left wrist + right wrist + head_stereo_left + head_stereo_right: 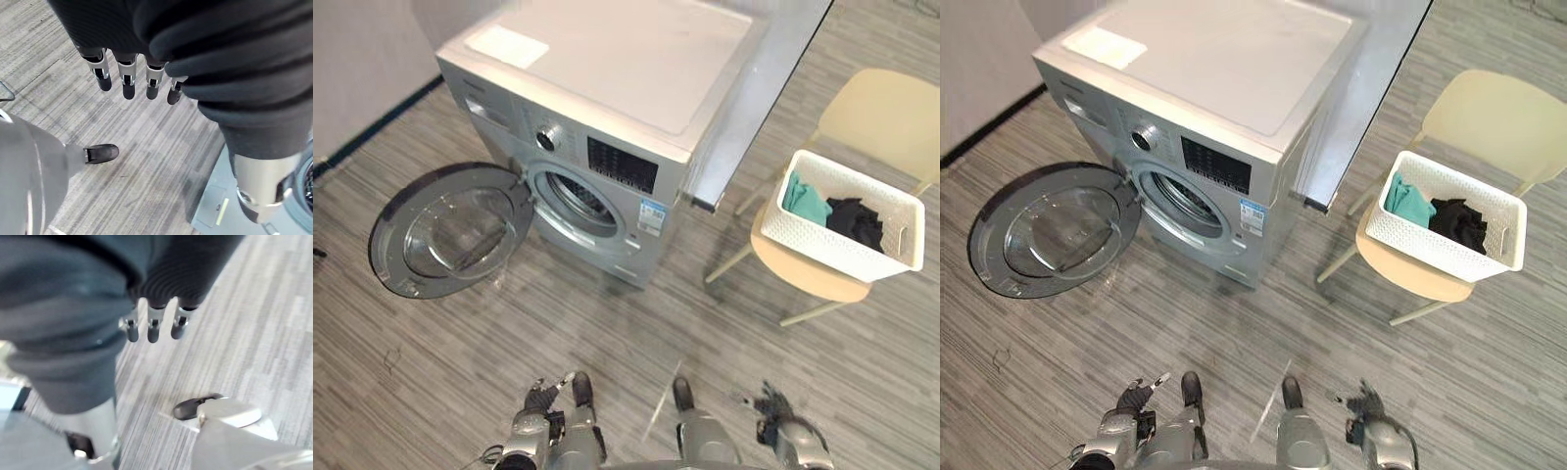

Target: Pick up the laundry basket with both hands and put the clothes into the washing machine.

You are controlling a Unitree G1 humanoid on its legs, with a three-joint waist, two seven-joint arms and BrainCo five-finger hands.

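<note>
Because the round mouth of the washing machine [607,59] is dark, we cannot make out what its drum [579,199] holds; its door [450,230] stands swung wide open. We see the white laundry basket [832,240] resting on a pale yellow chair [886,108] to the machine's right, well apart from both hands. Inside lie a teal garment [806,199] and a black garment [857,220], partly hidden by the basket wall. Over the grey floor [636,333], the left robot hand [128,78] and right robot hand [153,328] hang with straight fingers, holding nothing.
</note>
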